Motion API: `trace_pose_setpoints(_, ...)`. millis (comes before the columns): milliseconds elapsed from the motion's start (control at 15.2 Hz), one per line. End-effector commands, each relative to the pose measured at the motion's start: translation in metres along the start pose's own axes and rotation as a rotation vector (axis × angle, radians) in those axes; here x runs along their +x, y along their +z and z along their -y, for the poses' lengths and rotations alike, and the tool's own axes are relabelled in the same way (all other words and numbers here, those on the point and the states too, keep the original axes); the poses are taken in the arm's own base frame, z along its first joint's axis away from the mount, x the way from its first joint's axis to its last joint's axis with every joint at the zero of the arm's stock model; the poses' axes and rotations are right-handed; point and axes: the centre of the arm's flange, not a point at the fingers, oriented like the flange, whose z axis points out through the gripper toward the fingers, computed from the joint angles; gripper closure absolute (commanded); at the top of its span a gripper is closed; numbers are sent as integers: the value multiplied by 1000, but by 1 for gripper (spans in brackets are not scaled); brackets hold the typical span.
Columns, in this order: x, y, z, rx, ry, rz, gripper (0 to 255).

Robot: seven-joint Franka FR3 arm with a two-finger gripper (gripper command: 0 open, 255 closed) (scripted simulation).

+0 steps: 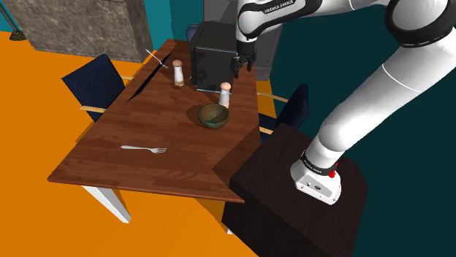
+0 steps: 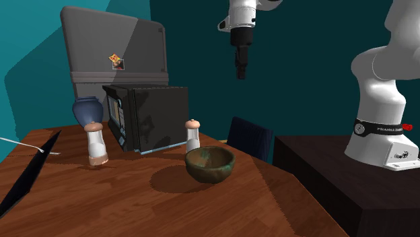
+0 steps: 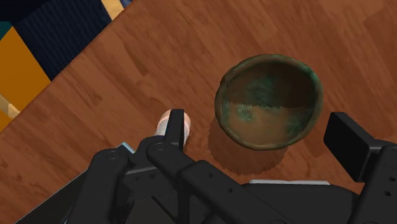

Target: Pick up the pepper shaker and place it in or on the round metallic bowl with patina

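Wooden table (image 3: 127, 70), pepper shaker (image 3: 163, 121) half hidden behind spread fingers (image 3: 178, 130), bowl (image 3: 267, 105) beside

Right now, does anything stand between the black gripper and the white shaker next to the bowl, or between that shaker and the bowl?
Nothing visible does. The open black gripper hangs above the white, brown-capped shaker; bare wooden table separates it from the round green-patinated metal bowl. The black microwave stands behind, off both paths.
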Motion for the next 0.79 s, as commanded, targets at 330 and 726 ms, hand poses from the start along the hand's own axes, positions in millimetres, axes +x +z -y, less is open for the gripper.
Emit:
trace_pose_setpoints(330,68,55,-25,-17,46,-10,0)
trace_pose_setpoints(726,126,102,-47,-32,86,-18,0)
